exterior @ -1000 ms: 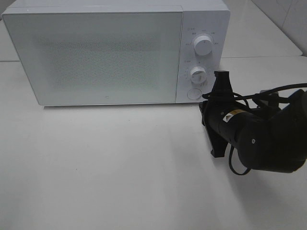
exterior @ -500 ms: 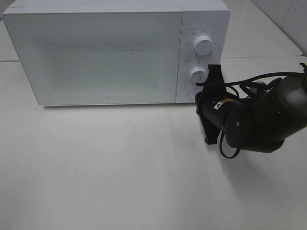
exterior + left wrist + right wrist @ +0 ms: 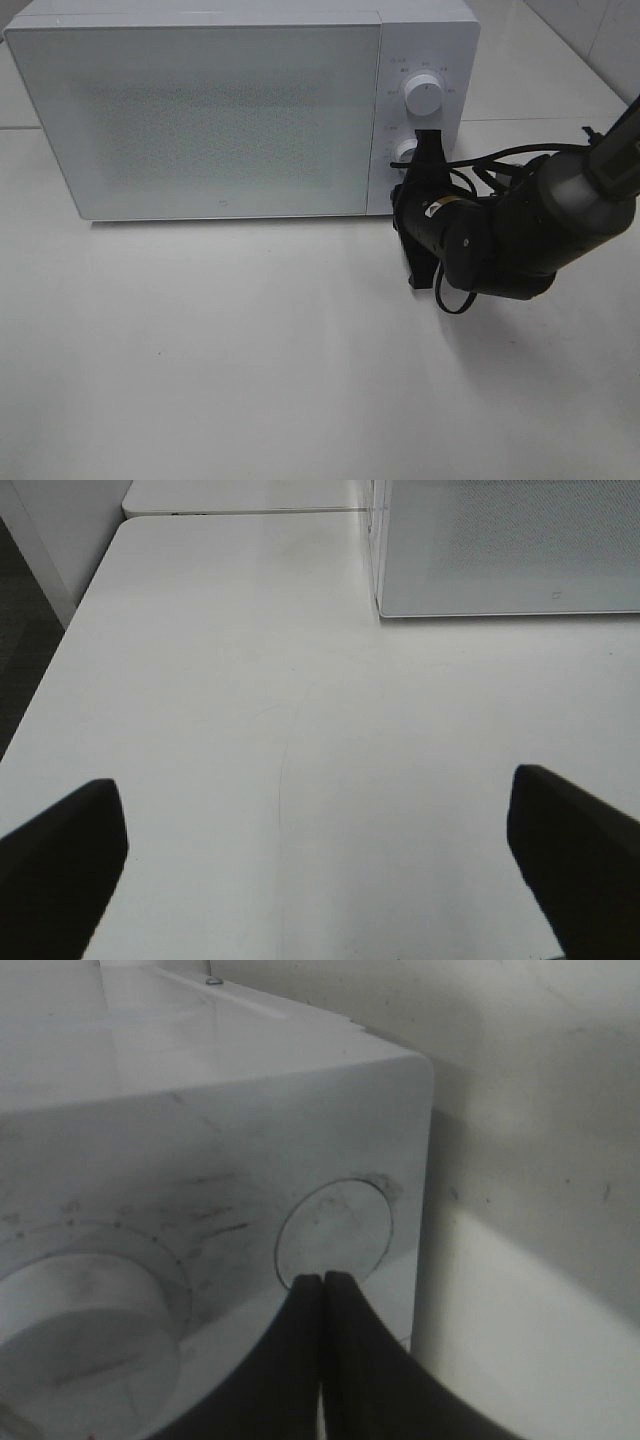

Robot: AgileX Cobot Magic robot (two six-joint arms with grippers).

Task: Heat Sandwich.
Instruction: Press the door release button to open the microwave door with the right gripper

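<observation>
White desk (image 3: 250,350) is filling the lower part of the high view and carrying all the equipment. Behind it, a second pale surface is running along the back.

A white microwave (image 3: 240,105) is standing at the rear of the desk, its frosted door (image 3: 195,120) sitting flush and shut. The sandwich is not showing in any view, and its place cannot be told from the pictures.

A black right arm (image 3: 540,225) is reaching in from the right, with cables looping around it, and is pointing at the control panel on the microwave's right side.

The left tool (image 3: 318,865) is hanging above bare desk near the microwave's front left corner, its two dark fingers (image 3: 60,870) standing wide apart and gripping nothing.

The right tool (image 3: 322,1280) is showing its fingers pressed together, gripping nothing, with the tips lying at the lower edge of a round button (image 3: 335,1230).

An upper dial (image 3: 424,95) is sitting clear of the arm. A lower dial (image 3: 405,150) is being partly covered by it.
</observation>
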